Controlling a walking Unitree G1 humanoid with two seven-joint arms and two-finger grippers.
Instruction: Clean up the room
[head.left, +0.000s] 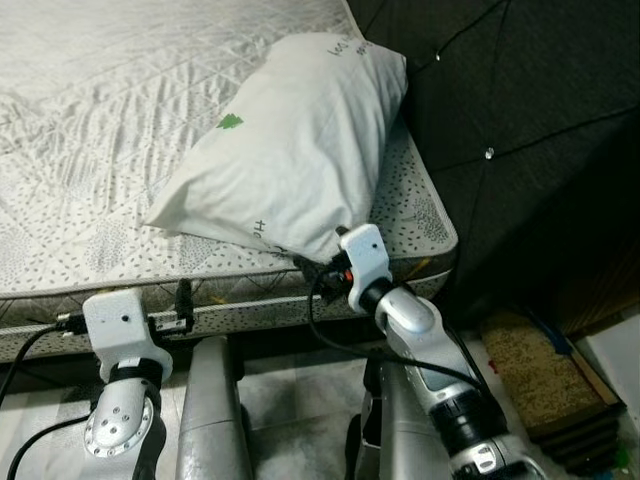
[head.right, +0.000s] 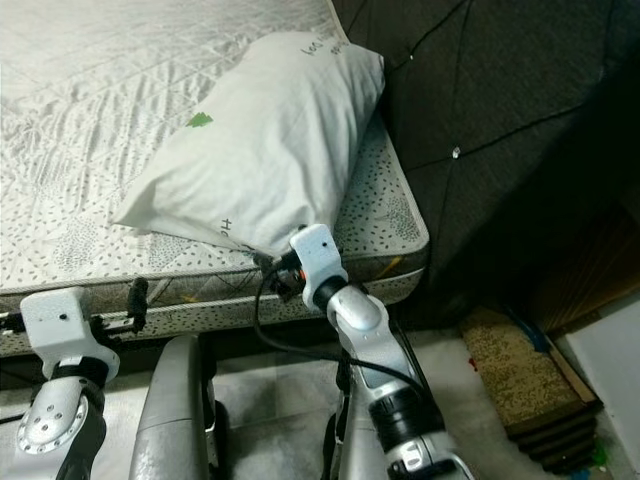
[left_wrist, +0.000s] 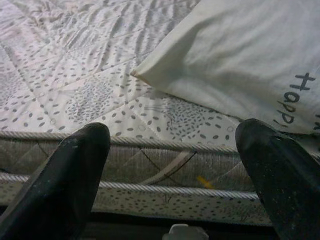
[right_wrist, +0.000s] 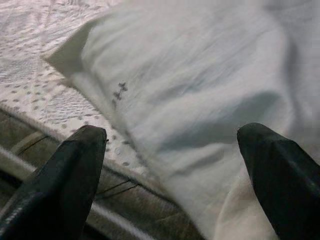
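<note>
The pillow (head.left: 290, 150) is found on the mattress (head.left: 90, 150), at its right end, lying slantwise: its long axis runs from a low corner near the front edge up and away toward the dark padded headboard (head.left: 510, 110), against which its far end is propped. A small green mark and some printed lettering are seen on its white case. The near lower edge of the pillow is reached by the right gripper (right_wrist: 172, 170), which is held at the front edge of the mattress with its two black fingers spread wide; in the right wrist view the white cloth is seen directly ahead, between and beyond the fingertips (right_wrist: 82, 145), though contact cannot be confirmed. The left gripper (left_wrist: 175, 165) is also held open, level with the side of the mattress, and is aimed at bare quilted surface with the pillow's pointed corner lying further in and about straight ahead. The right arm is therefore judged much the nearer, and the coming move is judged to turn on the pillow lying straight ahead of that gripper, with its length slanting away toward the headboard. A brown mat (head.left: 545, 375) is seen on the floor to the right of the bed.
</note>
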